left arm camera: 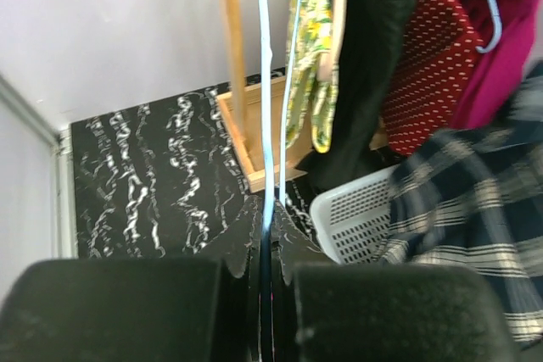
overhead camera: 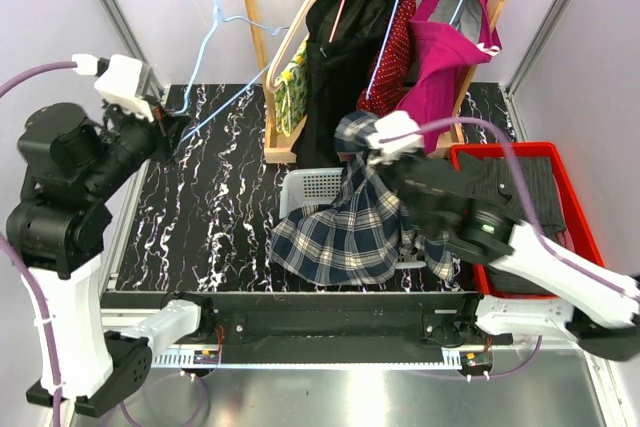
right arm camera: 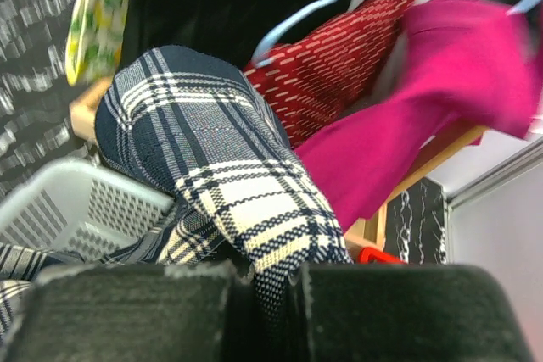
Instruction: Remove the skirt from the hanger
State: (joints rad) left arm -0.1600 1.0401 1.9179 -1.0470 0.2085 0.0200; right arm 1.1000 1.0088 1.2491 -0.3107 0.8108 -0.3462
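Note:
The navy and cream plaid skirt (overhead camera: 345, 222) hangs from my right gripper (overhead camera: 368, 155) and drapes over the white basket (overhead camera: 312, 185) onto the table. In the right wrist view the gripper (right arm camera: 259, 281) is shut on a fold of the skirt (right arm camera: 221, 175). A light blue wire hanger (overhead camera: 213, 37) is bare and apart from the skirt, tilted up to the left of the rack. My left gripper (overhead camera: 172, 132) is shut on its lower end. In the left wrist view the wire (left arm camera: 263, 82) runs straight into the closed gripper (left arm camera: 267, 243).
A wooden rack (overhead camera: 255, 37) at the back holds a yellow floral piece (overhead camera: 293, 82), a black garment (overhead camera: 335, 47), a red dotted one (overhead camera: 393, 47) and a magenta one (overhead camera: 445, 57). A red bin (overhead camera: 505, 150) with dark cloth sits at the right.

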